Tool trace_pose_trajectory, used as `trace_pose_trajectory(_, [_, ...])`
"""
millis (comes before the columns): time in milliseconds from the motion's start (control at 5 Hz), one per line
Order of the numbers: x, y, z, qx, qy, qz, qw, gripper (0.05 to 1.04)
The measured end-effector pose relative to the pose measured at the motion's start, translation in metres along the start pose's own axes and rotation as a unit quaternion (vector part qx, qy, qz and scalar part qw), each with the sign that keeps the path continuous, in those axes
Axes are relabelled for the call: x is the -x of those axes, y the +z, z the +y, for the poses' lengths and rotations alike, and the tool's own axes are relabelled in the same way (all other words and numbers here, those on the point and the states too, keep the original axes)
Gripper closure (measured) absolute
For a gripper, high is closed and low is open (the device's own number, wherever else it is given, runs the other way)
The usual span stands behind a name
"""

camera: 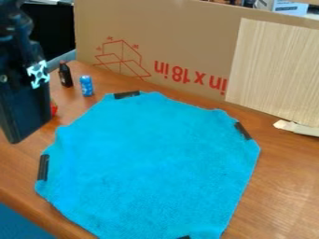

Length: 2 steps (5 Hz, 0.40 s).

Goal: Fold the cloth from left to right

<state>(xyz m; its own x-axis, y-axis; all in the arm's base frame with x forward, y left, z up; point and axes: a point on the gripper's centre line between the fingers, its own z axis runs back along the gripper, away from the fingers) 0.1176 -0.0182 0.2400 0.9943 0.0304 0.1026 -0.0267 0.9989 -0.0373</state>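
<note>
At the left of the scene, toward the far side, the gripper point(24, 100) hangs beside the work area. Whether its end is spread or pressed together cannot be determined, but it is not pinching anything.

The blue cloth point(156, 163) lies spread and unfolded on the wooden table point(283, 182). Its outline has several blunt corners, and its near end runs to the lower border of the view. Black strips sit at the far edge point(127, 94), the right edge point(243, 131), the left edge point(44, 167) and the near end point(183, 237).

Lateral room: on the right, a broad band of wood surface extends beyond the cloth. On the left, a narrower band separates the cloth from the view border. At near left, the table edge passes close to the cloth. On the far side, a cardboard panel point(187, 39) and a wood-grain panel point(271, 70) stand upright as a boundary; a pale strip point(298, 128) lies at the foot of the latter. A dark bottle point(65, 75) and a blue can point(86, 86) stand at far left, between the gripper and the cardboard panel.

Relative position: the cloth is to the right of the gripper and extends nearer. The gripper's height above the table cannot be judged.
</note>
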Motion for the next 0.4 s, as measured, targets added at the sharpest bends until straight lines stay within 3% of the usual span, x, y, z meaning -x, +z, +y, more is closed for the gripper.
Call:
trace_pose_trajectory(200, [0.001,-0.002,0.000,0.000,0.000,0.002,1.0000,0.082])
trace_pose_trajectory(400, [-0.010,-0.022,0.010,-0.010,0.021,-0.008,0.9997,0.082])
